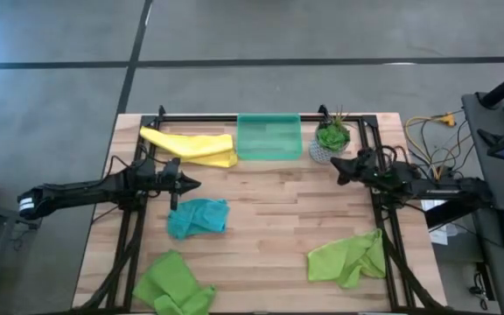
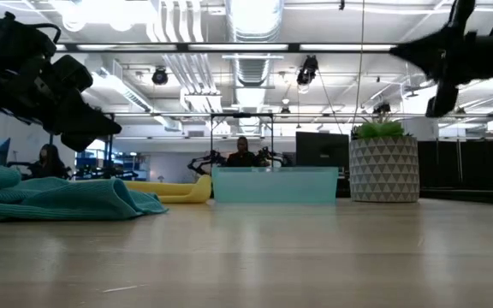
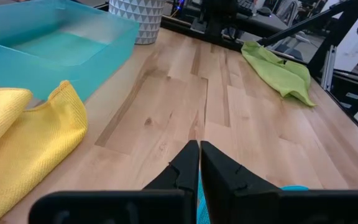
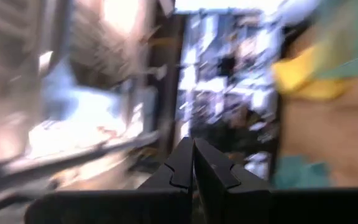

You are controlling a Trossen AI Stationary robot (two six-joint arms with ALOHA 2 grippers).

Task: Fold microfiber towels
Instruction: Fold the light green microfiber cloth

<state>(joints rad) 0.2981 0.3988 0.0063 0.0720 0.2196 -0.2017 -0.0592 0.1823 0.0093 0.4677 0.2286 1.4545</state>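
Four towels untouched, teal towel just beside closed left fingers.

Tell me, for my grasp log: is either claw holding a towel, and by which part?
Neither. The left claw and right claw are both shut on nothing, raised above the table.

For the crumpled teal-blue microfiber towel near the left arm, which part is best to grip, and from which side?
Probably the raised corner of the crumpled teal-blue microfiber towel that points toward the yellow cloth, taken from straight above. The towel lies bunched, not flat, so a fold stands up there to pinch. The left gripper, fingers shut, hovers just beside that end; the right gripper waits farther off.
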